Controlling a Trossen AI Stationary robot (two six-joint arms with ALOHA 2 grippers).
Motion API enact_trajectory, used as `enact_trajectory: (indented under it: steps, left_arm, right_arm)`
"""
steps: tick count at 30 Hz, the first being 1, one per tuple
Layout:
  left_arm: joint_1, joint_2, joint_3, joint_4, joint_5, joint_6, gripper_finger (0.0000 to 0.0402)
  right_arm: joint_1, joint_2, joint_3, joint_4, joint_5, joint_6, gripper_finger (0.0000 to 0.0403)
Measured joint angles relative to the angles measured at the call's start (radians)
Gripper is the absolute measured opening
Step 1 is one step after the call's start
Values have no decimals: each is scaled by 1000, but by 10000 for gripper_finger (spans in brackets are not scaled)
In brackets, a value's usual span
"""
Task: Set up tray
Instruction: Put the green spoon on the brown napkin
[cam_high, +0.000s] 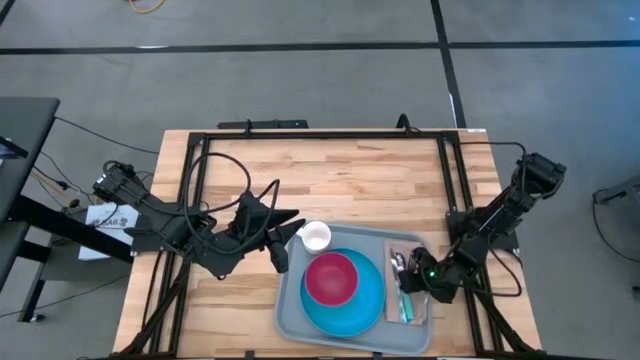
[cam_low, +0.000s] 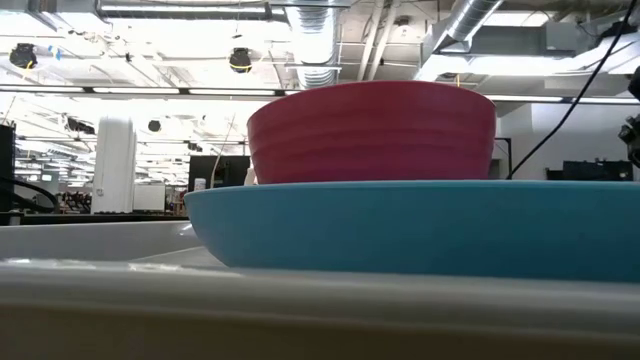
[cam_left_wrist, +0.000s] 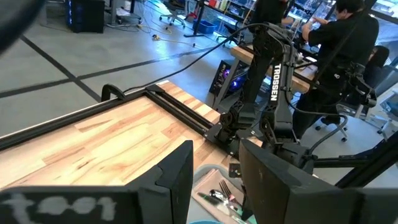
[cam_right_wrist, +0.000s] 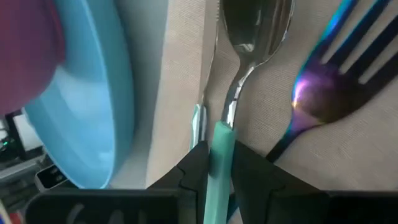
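Observation:
The light-grey tray (cam_high: 292, 300) lies at the table's near edge, with a blue plate (cam_high: 345, 305) on it and a red bowl (cam_high: 331, 277) on the plate. The low view shows the tray's rim (cam_low: 300, 300), the plate (cam_low: 420, 225) and the bowl (cam_low: 370, 130) close up. A white cup (cam_high: 315, 237) stands on the tray's far left corner. A beige napkin (cam_right_wrist: 186, 74) on the tray's right side carries a teal-handled spoon (cam_right_wrist: 254, 25) and an iridescent fork (cam_right_wrist: 329, 81). My right gripper (cam_high: 424, 282) is shut on the spoon. My left gripper (cam_high: 282, 245) hovers open just left of the cup. My right gripper pinches the spoon's teal handle (cam_right_wrist: 221, 146) between its two fingers, near where the handle meets the metal neck. The handle runs back between the fingers, along them. The spoon's bowl points away from the gripper over the napkin; whether it rests there, I cannot tell.
Black rails (cam_high: 300, 135) frame the wooden table, and cables (cam_high: 225, 170) loop over its left part. Bare wood (cam_high: 340, 180) lies beyond the tray. In the left wrist view the right arm (cam_left_wrist: 273, 93) stands ahead, with a person (cam_left_wrist: 342, 43) at a bench behind it.

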Motion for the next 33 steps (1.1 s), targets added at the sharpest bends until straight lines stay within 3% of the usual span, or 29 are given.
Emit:
enact_trajectory:
  steps: [5, 17, 22, 33]
  left_arm:
    - [0, 0, 0, 2, 0, 0, 118]
    - [2, 0, 0, 2, -2, 0, 118]
    - [2, 0, 0, 2, -1, 0, 118]
    - [2, 0, 0, 2, 17, -8, 118]
  right_arm:
    - [-3, 14, -4, 84, 12, -57, 59]
    - [-24, 13, -4, 156, 13, -27, 59]
    - [-56, 13, -4, 126, -1, -145, 59]
    - [-66, 13, -3, 233, -67, -221, 63]
